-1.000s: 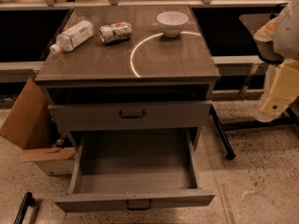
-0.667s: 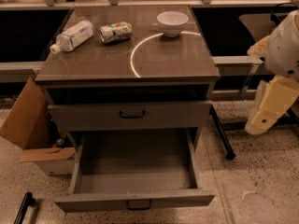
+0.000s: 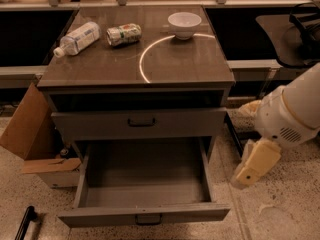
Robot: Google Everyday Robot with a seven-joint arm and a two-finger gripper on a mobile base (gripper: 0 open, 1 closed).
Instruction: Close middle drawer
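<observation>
The middle drawer (image 3: 145, 184) is pulled far out at the bottom of the grey cabinet. Its deep grey box is empty, and its slim front panel (image 3: 100, 217) carries a small dark centre handle (image 3: 148, 218). Above it, the taller-fronted drawer (image 3: 140, 124) with a black bar handle stands slightly out. My arm (image 3: 292, 114) comes in from the right. Its cream end with the gripper (image 3: 252, 166) hangs low, just right of the open drawer's right side and apart from it.
On the cabinet top (image 3: 200, 64) lie a plastic bottle (image 3: 77, 38) and a can (image 3: 124, 34), and a white bowl (image 3: 184, 24) stands there. A cardboard box (image 3: 30, 134) sits to the left. A dark chair (image 3: 295, 34) is at the right, a black bar (image 3: 25, 223) at bottom left.
My arm has swung down and to the left, bringing its cream end closer to the open drawer's right side. The drawers have not moved.
</observation>
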